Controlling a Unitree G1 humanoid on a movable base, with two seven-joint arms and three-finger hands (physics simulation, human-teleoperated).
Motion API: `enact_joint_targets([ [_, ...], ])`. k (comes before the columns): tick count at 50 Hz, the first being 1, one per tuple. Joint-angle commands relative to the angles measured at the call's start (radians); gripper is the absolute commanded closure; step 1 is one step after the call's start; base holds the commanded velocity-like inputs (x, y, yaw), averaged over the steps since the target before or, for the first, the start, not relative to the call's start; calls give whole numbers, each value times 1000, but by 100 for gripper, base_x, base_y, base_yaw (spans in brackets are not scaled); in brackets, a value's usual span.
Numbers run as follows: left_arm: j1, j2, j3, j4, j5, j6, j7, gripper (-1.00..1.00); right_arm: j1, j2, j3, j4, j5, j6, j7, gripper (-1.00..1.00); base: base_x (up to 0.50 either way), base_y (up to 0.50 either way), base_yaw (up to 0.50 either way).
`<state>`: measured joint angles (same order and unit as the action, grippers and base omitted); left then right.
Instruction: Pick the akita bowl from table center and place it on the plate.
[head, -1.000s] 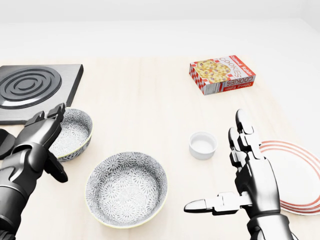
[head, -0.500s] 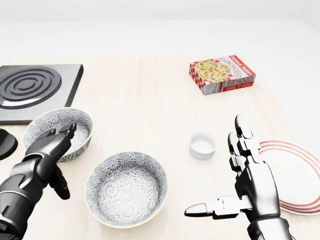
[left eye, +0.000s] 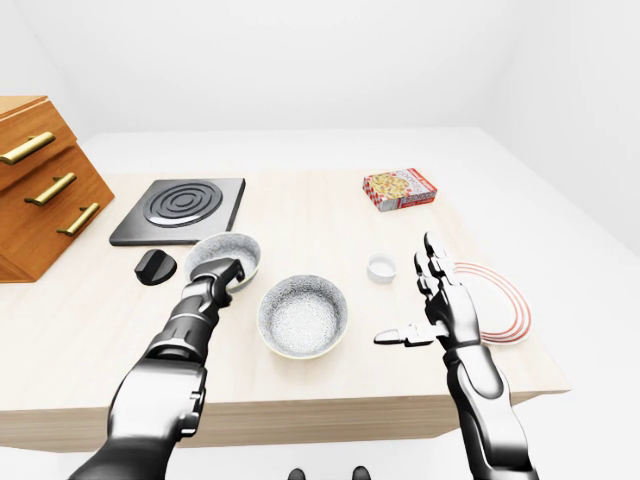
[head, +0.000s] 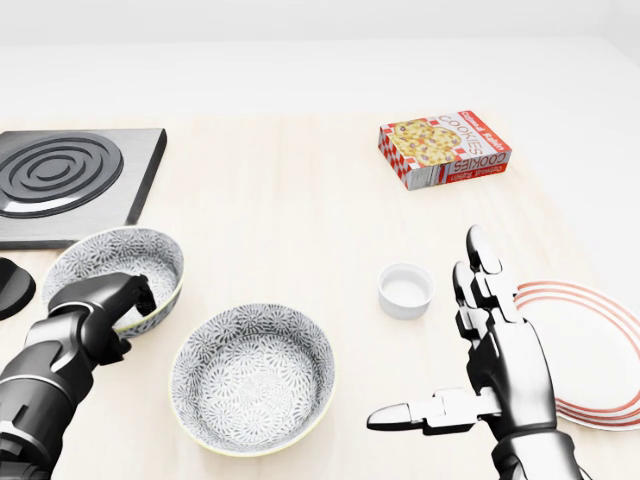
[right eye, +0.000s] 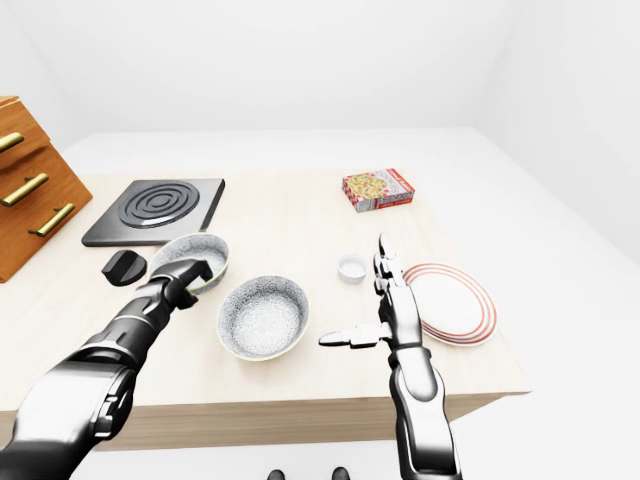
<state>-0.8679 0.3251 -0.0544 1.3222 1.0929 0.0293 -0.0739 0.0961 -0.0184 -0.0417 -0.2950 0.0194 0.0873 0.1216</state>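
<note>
I see the akita bowl (head: 252, 378) upright, mouth up, round with no long axis, well left of the plate (head: 600, 350). My right hand (head: 505, 360) hovers spread just left of the plate. My left hand (head: 105, 300) curls over a second bowl's (head: 110, 250) rim, farther left. The box (head: 444, 148) above the plate reads COOKIES.

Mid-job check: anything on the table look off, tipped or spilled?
Nothing spilled or broken. One oddity: the left hand grips the rim of the left bowl beside the hotplate, while the bowl at table center sits untouched.
</note>
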Motion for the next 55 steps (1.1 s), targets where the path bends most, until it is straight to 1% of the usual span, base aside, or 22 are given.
enact_joint_targets([
  [1, 25, -5, -5, 15, 13, 30, -47, 100, 11, -1, -1, -5, 4, 0, 7, -100, 0, 0, 0],
  [5, 25, -5, -5, 15, 14, 31, -48, 100, 18, -1, -2, -10, 4, 0, 11, -100, 0, 0, 0],
  [6, 25, -5, -3, 15, 12, 28, -52, 100, 19, -1, -2, -9, 4, 0, 12, -100, 0, 0, 0],
  [7, 26, -4, -1, 15, 7, 19, -61, 100, 19, 0, -2, -8, 3, 0, 12, -100, 0, 0, 0],
  [14, 26, -2, -3, 15, 9, 4, -56, 100, 13, 1, -3, -8, 1, 0, 9, -100, 0, 0, 0],
  [17, 27, 0, -5, 16, 12, -17, -50, 100, 5, 2, 0, -4, -1, 0, 5, -100, 0, 0, 0],
  [19, 27, 2, -8, 16, 19, -36, -41, 100, 2, 3, 2, -2, -2, 0, 2, -100, 0, 0, 0],
  [20, 28, 4, -9, 16, 22, -53, -28, 100, 0, 3, 3, 0, -2, 0, -1, -100, 0, 0, 0],
  [21, 27, 5, -9, 16, 24, -58, -25, 100, -1, 3, 3, 1, -2, 0, -1, -100, 0, 0, 0],
  [22, 29, 7, -10, 16, 26, -82, -13, 100, -2, 3, 3, 2, -2, 0, -3, -100, 0, 0, 0],
  [25, 29, 12, -16, 17, 42, -117, 13, 100, 2, 3, 5, 4, -2, 0, -4, -100, 0, 0, 0],
  [28, 28, 16, -18, 18, 57, -117, 34, 100, 6, 2, 5, 1, -2, 0, -3, -100, 0, 0, 0],
  [29, -17, 64, -7, -124, 44, -117, -136, 100, 8, 2, 5, -1, -2, 0, -3, -100, 0, 0, 0],
  [30, -14, 71, 0, -177, 42, -117, -180, 100, 9, 2, 5, -3, -3, 0, -3, -100, 0, 0, 0],
  [34, 9, 86, 27, -348, 53, -117, -275, 100, 37, 0, -2, -14, 3, 0, 8, -100, 0, 0, 0],
  [39, 77, 79, 60, -579, 78, -117, -382, 100, 33, 1, -3, -8, 0, -1, 10, -100, 0, 0, 0],
  [40, 92, 76, 69, -634, 78, -117, -415, 100, 30, 1, -4, -8, -1, 0, 10, -100, 0, 0, 0],
  [42, 101, 75, 82, -700, 81, -117, -452, 100, 26, 1, -4, -12, -2, 0, 9, -100, 0, 0, 0],
  [47, 110, 74, 102, -777, 81, -117, -494, 100, 36, -3, -10, -26, -2, 0, 16, -100, 0, 0, 0],
  [51, 110, 70, 109, -816, 75, -117, -518, 100, 11, -20, -20, -44, -61, 0, 3, -100, 0, 0, 0],
  [53, 111, 64, 110, -837, 70, -117, -531, 100, -48, -33, -58, -74, -85, 0, -23, -100, 0, 0, 0],
  [55, 116, 56, 110, -863, 66, -117, -547, 100, -152, -89, -62, -120, -174, 0, -5, -100, 0, 0, 0],
])
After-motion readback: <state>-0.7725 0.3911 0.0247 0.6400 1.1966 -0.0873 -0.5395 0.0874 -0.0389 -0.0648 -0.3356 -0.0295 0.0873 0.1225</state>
